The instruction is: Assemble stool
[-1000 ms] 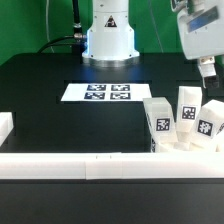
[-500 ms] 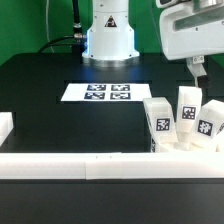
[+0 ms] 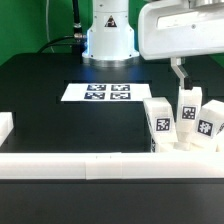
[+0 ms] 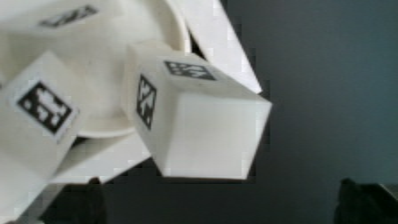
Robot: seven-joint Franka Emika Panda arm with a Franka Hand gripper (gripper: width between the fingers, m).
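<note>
So the gripper (image 3: pixel 184 75) is hanging wide open with nothing in it, just above the stool parts. All three legs (image 3: pixel 160 122) are standing bunched together on the seat (image 3: pixel 190 153), tucked into the table's (image 3: pixel 50 120) front corner on the exterior view's right. The marker board (image 3: pixel 97 93) sits mid-table.

Robot base (image 3: pixel 108 38) — white, rounded column on a wider white foot, silver band around the bottom. Black cables (image 3: pixel 62 40) run off toward the exterior view's left. Wrist housing (image 3: pixel 178 28) — boxy, white-grey shell, blurred. Gripper (image 3: pixel 190 75): thin dark fingers (image 3: pixel 180 73); in the wrist view only dark fingertips (image 4: pixel 370 197) show at the edge.
</note>
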